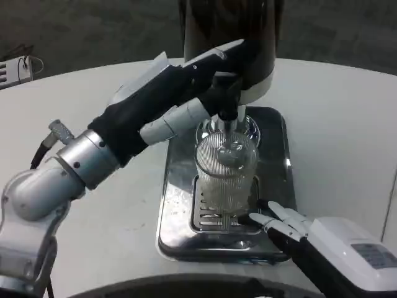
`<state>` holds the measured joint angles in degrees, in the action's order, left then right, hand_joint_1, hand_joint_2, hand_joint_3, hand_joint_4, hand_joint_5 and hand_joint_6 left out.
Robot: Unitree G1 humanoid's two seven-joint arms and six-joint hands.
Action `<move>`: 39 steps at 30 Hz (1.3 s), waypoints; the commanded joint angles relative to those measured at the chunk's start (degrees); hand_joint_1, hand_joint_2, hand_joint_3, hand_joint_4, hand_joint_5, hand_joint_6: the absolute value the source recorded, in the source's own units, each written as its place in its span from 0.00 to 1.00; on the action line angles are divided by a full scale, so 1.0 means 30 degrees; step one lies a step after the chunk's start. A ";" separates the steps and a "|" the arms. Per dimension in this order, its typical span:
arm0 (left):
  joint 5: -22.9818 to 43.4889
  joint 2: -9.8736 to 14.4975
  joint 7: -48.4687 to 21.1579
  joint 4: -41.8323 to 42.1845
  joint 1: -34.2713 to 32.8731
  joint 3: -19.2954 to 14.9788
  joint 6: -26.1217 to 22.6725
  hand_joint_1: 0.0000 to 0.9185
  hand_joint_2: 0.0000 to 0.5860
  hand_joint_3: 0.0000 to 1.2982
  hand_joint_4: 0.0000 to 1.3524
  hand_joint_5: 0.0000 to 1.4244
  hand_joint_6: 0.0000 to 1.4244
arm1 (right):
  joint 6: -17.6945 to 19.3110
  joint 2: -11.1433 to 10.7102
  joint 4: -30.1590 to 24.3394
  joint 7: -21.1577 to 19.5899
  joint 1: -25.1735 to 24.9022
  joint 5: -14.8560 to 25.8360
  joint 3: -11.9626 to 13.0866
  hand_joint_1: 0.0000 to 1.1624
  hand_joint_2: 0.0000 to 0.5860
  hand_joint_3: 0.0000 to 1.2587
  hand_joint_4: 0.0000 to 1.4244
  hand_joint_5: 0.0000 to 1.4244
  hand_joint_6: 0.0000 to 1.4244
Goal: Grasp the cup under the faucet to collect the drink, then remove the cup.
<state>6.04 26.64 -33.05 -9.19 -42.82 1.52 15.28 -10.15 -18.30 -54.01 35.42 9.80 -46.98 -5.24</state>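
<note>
A clear ribbed cup (pixel 226 174) stands upright on the grate of the steel drip tray (pixel 180 205), directly under the faucet (pixel 228 118) of the dark dispenser (pixel 239 31). My left hand (pixel 186 93) reaches up from the left, and its fingers are spread beside the faucet's handle above the cup. My right hand (pixel 291 226) lies low at the tray's front right. Its fingers (pixel 263 218) stretch toward the cup's foot and reach its lower right side without wrapping it. I cannot tell how full the cup is.
The dispenser and tray stand mid-table on a round white table (pixel 347 136). My left forearm (pixel 68 167) crosses the table's left half. A small device with cables (pixel 15 68) sits beyond the far left edge.
</note>
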 commanded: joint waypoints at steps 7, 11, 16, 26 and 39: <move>-0.0879 0.0304 -0.1583 -0.1307 -0.1006 0.1000 0.0197 0.00 0.08 0.09 0.05 0.15 0.20 | 0.0074 0.0125 -0.0555 -0.0229 0.0535 0.0208 0.0140 0.44 0.82 0.12 0.00 0.03 0.04; -0.1773 0.0540 -0.1787 -0.1563 -0.1159 0.1368 0.0853 0.00 0.08 0.06 0.02 0.12 0.18 | 0.0048 0.0217 -0.0626 -0.0261 0.0680 0.0198 0.0101 0.44 0.82 0.12 0.00 0.03 0.04; -0.2674 0.0695 -0.1798 -0.1896 -0.1187 0.1858 0.1644 0.00 0.02 0.04 0.00 0.09 0.15 | -0.0341 0.0720 -0.0550 -0.0477 0.0677 0.1020 0.0309 0.44 0.82 0.12 0.00 0.05 0.05; -0.3949 0.0886 -0.1593 -0.2564 -0.1450 0.2575 0.2818 0.00 0.00 0.03 0.00 0.06 0.11 | -0.2239 0.1573 -0.0055 -0.0663 0.0073 0.3446 0.0950 0.40 0.76 0.10 0.00 0.07 0.05; -0.4152 0.0815 -0.1485 -0.3273 -0.1731 0.2985 0.3275 0.00 0.00 0.03 0.00 0.05 0.09 | -0.4240 0.2396 0.1476 -0.2610 -0.0677 0.5050 0.0869 0.53 0.52 0.00 0.00 0.04 0.05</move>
<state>-3.19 28.48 -35.98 -17.38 -49.34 8.28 26.25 -22.09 -11.81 -51.37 29.65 8.18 -32.43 -2.38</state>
